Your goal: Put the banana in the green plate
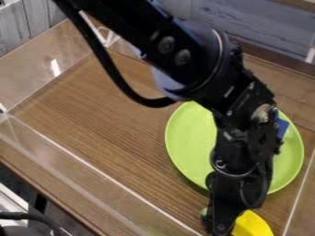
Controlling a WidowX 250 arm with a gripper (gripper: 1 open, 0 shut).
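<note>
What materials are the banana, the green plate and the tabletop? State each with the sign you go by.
Banana: likely plastic, smooth even yellow; mostly hidden by the arm.
Green plate: probably plastic, uniform matte lime with a shallow moulded rim.
Tabletop: wood or wood-look laminate, brown with straight grain lines and slight sheen.

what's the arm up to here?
The arm is reaching straight down at the near edge of the wooden table, its gripper shut at the banana, which lies just off the green plate. The banana is not yet on the plate. A blue block sits at the plate's far side.
</note>
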